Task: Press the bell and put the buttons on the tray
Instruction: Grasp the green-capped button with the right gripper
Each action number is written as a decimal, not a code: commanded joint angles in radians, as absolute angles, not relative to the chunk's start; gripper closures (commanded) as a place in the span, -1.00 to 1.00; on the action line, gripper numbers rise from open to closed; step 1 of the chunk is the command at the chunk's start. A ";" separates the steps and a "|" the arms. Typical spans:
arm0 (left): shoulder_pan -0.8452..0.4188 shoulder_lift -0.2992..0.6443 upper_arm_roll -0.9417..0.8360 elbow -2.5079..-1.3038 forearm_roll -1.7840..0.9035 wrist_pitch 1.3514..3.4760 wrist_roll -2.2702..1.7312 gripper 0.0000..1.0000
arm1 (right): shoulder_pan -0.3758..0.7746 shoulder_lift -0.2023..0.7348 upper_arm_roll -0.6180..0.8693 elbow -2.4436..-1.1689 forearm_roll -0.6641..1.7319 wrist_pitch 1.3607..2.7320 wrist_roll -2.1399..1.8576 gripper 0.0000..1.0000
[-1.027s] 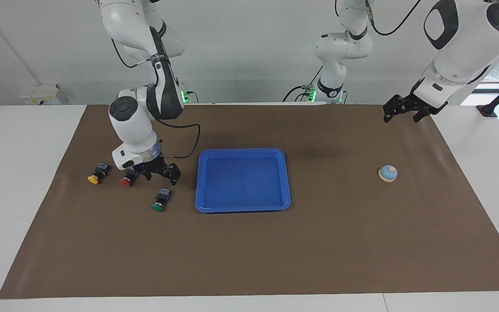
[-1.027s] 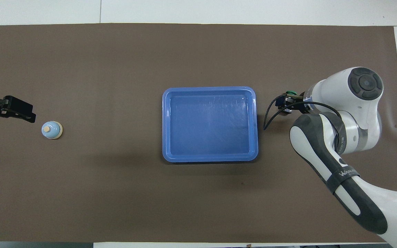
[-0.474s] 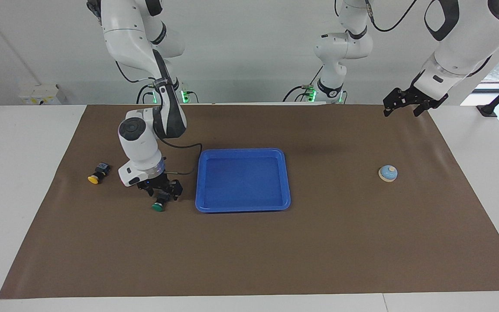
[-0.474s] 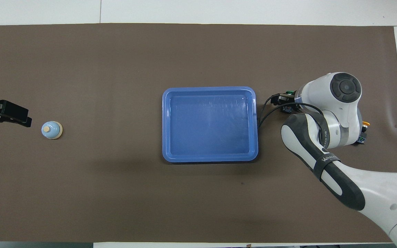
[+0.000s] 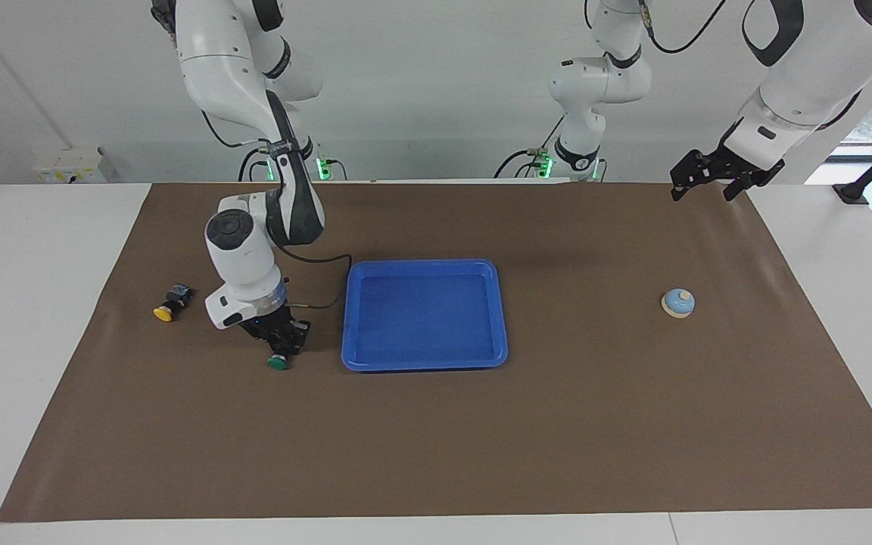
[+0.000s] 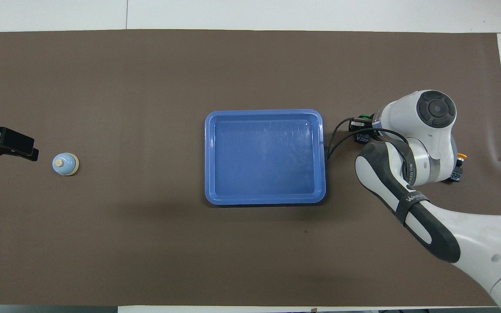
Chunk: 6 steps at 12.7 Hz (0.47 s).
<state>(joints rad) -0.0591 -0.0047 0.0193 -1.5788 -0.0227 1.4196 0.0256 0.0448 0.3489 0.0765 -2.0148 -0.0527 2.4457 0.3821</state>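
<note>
My right gripper [image 5: 281,344] is down at the table mat beside the blue tray [image 5: 425,263], toward the right arm's end. Its fingers are drawn in around the black body of the green button [image 5: 278,363], which still rests on the mat. In the overhead view the green cap [image 6: 365,116] peeks out past the right gripper [image 6: 360,129]. The yellow button [image 5: 164,311] lies farther toward that end and shows in the overhead view [image 6: 461,157]. The red button is hidden by the right arm. The bell [image 5: 678,303] stands toward the left arm's end. My left gripper [image 5: 701,194] is open and raised over the mat's edge.
The tray [image 6: 263,112] holds nothing and sits mid-table on the brown mat [image 5: 436,439]. A black cable [image 5: 322,261] loops from the right wrist beside the tray's corner. In the overhead view the left gripper [image 6: 28,150] is beside the bell [image 6: 65,164].
The right gripper moved from beside the red button to the green button, lowered, and drew its fingers in around it. The left gripper barely moved.
</note>
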 commanded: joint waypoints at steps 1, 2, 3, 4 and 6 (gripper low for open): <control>-0.051 -0.020 0.015 -1.608 -0.032 1.437 0.014 -1.00 | 0.044 0.356 0.084 -1.952 -0.066 2.346 0.396 1.00; -0.055 -0.023 0.017 -1.621 -0.029 1.445 0.014 -1.00 | 0.054 0.357 0.084 -1.890 -0.067 2.263 0.394 1.00; -0.060 -0.017 0.017 -1.608 -0.025 1.436 0.014 -1.00 | 0.076 0.357 0.084 -1.823 -0.066 2.164 0.393 1.00; -0.061 -0.012 0.015 -1.591 -0.025 1.431 0.014 -1.00 | 0.106 0.357 0.084 -1.754 -0.055 2.079 0.394 1.00; -0.063 -0.014 0.015 -1.597 -0.023 1.439 0.015 -1.00 | 0.167 0.359 0.084 -1.659 -0.049 1.976 0.406 1.00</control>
